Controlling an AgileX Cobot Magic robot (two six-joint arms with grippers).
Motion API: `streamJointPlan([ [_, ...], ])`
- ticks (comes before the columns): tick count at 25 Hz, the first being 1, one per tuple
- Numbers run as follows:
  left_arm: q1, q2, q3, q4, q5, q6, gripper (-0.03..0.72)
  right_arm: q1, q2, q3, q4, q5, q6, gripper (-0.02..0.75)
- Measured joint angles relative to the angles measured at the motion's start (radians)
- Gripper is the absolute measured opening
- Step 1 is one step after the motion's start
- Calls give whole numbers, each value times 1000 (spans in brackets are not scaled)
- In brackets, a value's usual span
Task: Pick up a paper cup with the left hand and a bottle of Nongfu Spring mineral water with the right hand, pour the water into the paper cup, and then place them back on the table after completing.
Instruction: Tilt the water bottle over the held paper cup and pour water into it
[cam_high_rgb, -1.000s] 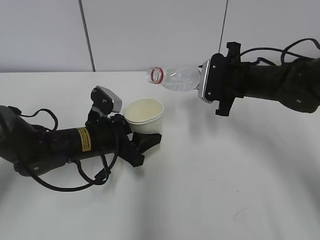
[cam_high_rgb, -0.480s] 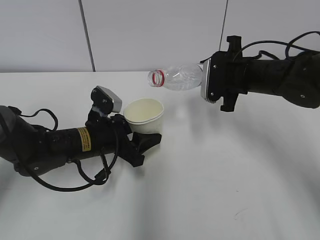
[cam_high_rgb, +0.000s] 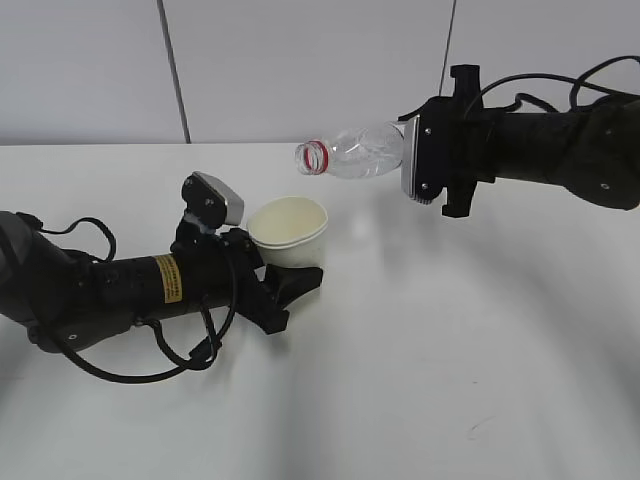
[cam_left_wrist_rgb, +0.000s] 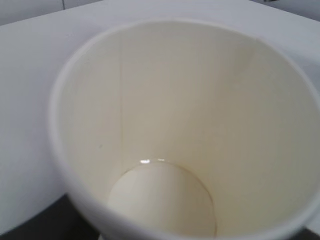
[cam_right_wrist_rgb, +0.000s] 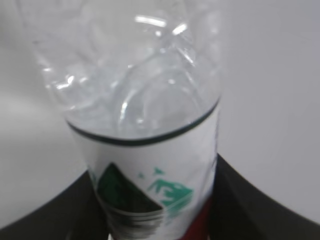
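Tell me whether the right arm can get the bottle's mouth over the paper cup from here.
Probably yes: the bottle in the right gripper lies tilted, mouth just above and right of the cup, nothing between them.

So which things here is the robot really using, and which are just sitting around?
Using:
- paper cup, held by the left tool
- Nongfu Spring water bottle, held nearly sideways by the right tool, cap off
- white table, where both go back

Just there:
- grey wall behind
- nothing else lies on the table
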Motion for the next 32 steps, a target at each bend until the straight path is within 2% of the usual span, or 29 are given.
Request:
streamJointPlan([
  [32, 0, 0, 0, 3, 0, 0, 397, 0, 0, -38, -10, 19, -97, 365],
])
